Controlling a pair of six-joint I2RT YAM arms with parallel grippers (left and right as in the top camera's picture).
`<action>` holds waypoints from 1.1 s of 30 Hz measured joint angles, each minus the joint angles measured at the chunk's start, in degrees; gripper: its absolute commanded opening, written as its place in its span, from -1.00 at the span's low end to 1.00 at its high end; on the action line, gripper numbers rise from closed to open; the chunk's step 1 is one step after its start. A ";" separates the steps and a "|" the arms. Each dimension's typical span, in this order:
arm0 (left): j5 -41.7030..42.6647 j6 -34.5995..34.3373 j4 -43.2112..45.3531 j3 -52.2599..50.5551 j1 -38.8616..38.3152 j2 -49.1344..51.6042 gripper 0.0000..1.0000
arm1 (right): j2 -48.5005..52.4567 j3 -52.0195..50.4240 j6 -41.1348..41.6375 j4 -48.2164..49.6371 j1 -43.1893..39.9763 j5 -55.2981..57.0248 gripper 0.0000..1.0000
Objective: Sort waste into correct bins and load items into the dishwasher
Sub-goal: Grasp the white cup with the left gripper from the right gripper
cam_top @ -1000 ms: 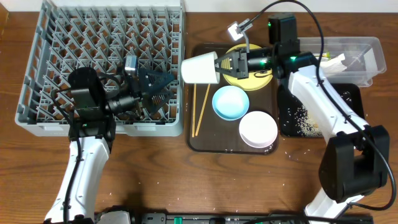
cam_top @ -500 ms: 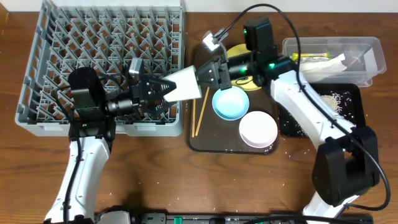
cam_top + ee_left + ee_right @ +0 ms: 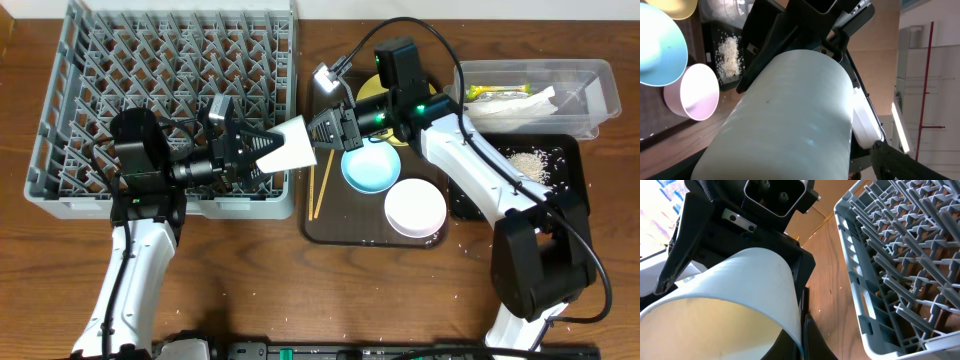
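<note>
The small white cup [image 3: 290,148] hangs on its side over the right edge of the grey dishwasher rack [image 3: 150,80]. My right gripper [image 3: 325,130] is shut on its rim, one finger inside and one outside [image 3: 812,335]. My left gripper [image 3: 255,150] is open, its jaws either side of the cup's base [image 3: 790,115]. On the brown tray [image 3: 330,228] lie the light blue bowl [image 3: 372,168], the white bowl [image 3: 416,208] and two chopsticks [image 3: 320,185]. The yellow plate [image 3: 372,82] is mostly hidden under my right arm.
At the back right the clear tub [image 3: 590,75] holds a green-and-yellow wrapper [image 3: 495,92] and a white napkin [image 3: 530,105]. Below it the black tray [image 3: 560,150] holds rice grains [image 3: 525,162]. Stray grains dot the wood near the brown tray.
My right arm has carried the cup leftward from above the brown tray to the rack's edge, between the left gripper's open jaws. The left gripper has turned toward it.
</note>
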 measured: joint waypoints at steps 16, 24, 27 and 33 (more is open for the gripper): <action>-1.42 1.97 0.11 0.00 -0.02 0.00 0.49 | 0.02 0.00 0.04 0.02 2.32 0.26 -0.98; -1.62 3.21 0.02 -0.11 0.00 0.04 0.34 | 0.02 0.02 1.33 0.24 2.29 -0.22 -0.97; -1.84 3.23 0.20 -0.11 0.00 0.04 0.56 | 0.02 0.02 2.08 1.55 2.29 -0.11 -0.98; -2.23 3.15 0.39 -0.04 0.09 0.04 0.62 | 0.33 0.00 4.46 6.78 2.32 1.60 -0.98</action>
